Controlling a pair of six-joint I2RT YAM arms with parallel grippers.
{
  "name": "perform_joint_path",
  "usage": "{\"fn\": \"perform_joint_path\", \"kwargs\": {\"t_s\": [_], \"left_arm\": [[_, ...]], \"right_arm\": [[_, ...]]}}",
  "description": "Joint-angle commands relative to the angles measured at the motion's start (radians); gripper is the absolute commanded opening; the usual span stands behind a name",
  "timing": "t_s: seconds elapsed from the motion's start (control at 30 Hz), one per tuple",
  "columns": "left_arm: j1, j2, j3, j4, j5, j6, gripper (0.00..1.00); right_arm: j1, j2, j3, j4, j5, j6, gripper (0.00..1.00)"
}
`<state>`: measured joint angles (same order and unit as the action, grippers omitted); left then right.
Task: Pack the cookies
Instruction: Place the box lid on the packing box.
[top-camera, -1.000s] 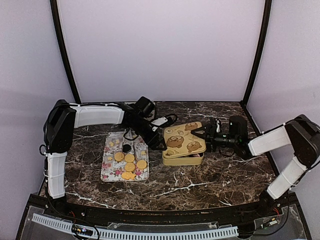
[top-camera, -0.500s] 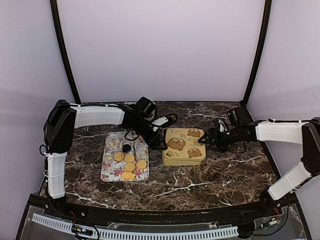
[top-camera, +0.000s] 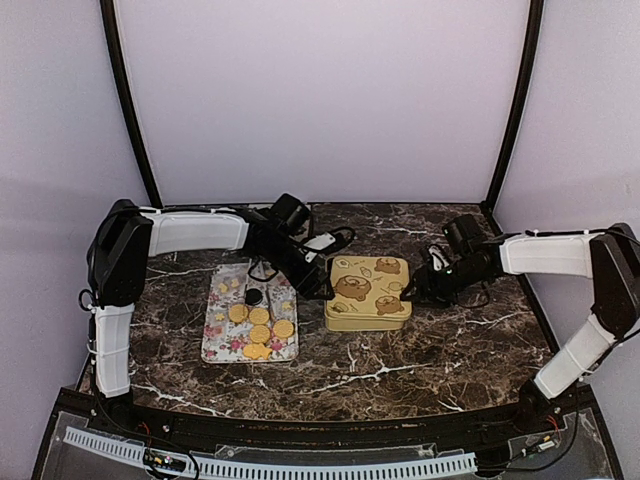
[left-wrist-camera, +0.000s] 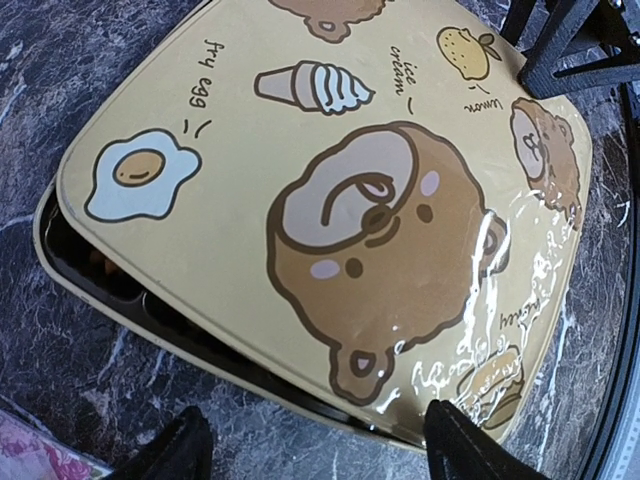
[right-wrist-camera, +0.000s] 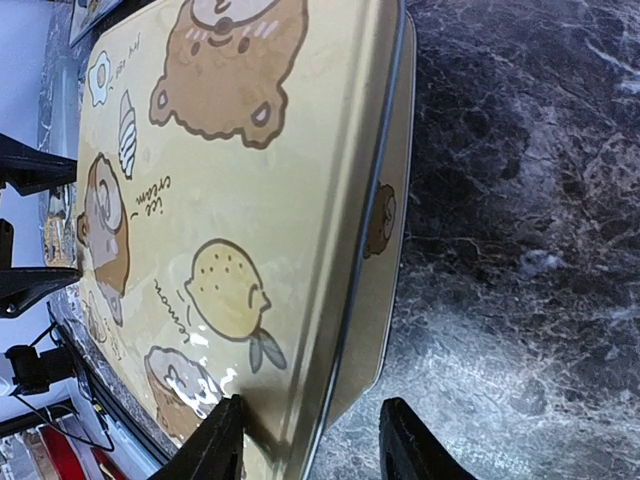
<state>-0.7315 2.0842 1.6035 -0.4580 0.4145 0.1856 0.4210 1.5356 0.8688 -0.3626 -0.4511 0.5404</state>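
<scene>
The cookies (top-camera: 260, 325), mostly golden with one dark one, lie on a floral tray (top-camera: 222, 345) at the left. Beside it stands a yellow tin (top-camera: 365, 320) whose bear-printed lid (top-camera: 368, 280) lies on top. In the left wrist view the lid (left-wrist-camera: 330, 200) sits askew, leaving a dark gap along the tin's left side. My left gripper (top-camera: 322, 290) is open at the tin's left edge, its fingertips (left-wrist-camera: 460, 450) holding nothing. My right gripper (right-wrist-camera: 315, 450) is open astride the lid's right edge (right-wrist-camera: 350, 300), one finger on the lid top, the other off the tin wall.
Dark marble table (top-camera: 400, 370) runs around the tin and tray. Black frame posts (top-camera: 130, 110) and pale walls enclose the back and sides. A corner of the floral tray (left-wrist-camera: 40, 462) shows just left of my left gripper.
The lid was tilted up at its right side a second ago and now lies on the tin. My right arm swung back and came in at the lid's right edge, jaws narrowing. The left arm held still.
</scene>
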Motion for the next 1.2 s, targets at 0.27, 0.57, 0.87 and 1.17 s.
{"fn": "perform_joint_path", "kwargs": {"t_s": [0.27, 0.57, 0.87, 1.17], "left_arm": [[0.000, -0.087, -0.043, 0.007, 0.013, -0.028, 0.97], [0.005, -0.057, -0.048, 0.029, -0.009, -0.020, 0.91], [0.009, -0.043, -0.048, 0.051, 0.012, -0.018, 0.90], [0.005, 0.001, -0.002, 0.076, 0.105, -0.058, 0.86]], "right_arm": [[0.038, 0.052, 0.107, 0.030, 0.045, -0.006, 0.39], [0.043, 0.105, 0.166, 0.017, 0.054, -0.017, 0.38], [0.041, 0.125, 0.169, -0.009, 0.083, -0.043, 0.38], [-0.032, -0.008, 0.107, 0.022, 0.017, -0.028, 0.63]]}}
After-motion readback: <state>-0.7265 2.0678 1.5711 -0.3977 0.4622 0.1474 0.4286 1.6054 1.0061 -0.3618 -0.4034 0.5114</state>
